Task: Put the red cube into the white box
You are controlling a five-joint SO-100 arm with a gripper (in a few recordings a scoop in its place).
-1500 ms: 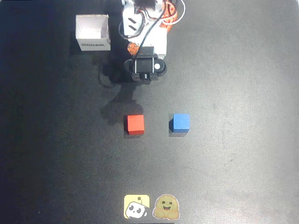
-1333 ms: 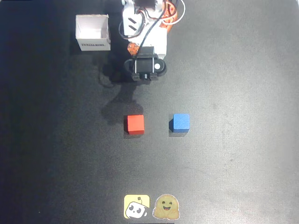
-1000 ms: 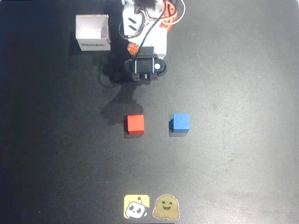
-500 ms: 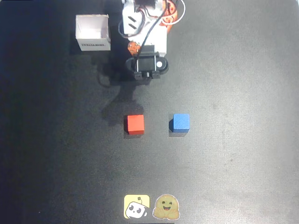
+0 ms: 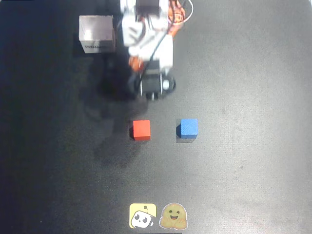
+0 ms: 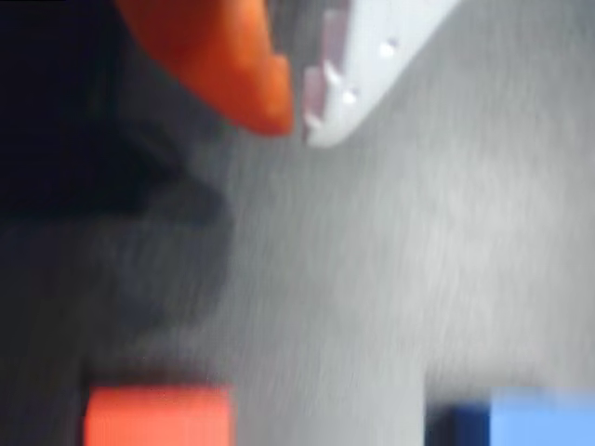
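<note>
Small matte red-orange cube (image 5: 141, 129) sits flat on the dark tabletop (image 5: 243, 161), mid-scene in the overhead view, free on all sides — blue cube (image 5: 187, 128) of the same size lies to its right, well apart. Looks light, rigid, with a slightly grainy non-slip surface; best taken across two opposite flat faces, square on. Small white open-top box with thin walls (image 5: 97, 34) stands at upper left, dark print on its near side, probably light card that could shift if knocked. White-and-orange arm's jaws (image 6: 297, 107) hang above the tabletop short of the red cube; in the blurred wrist view the orange and white tips sit almost together, nothing between them. Two cartoon stickers (image 5: 158, 216) at the bottom edge.
</note>
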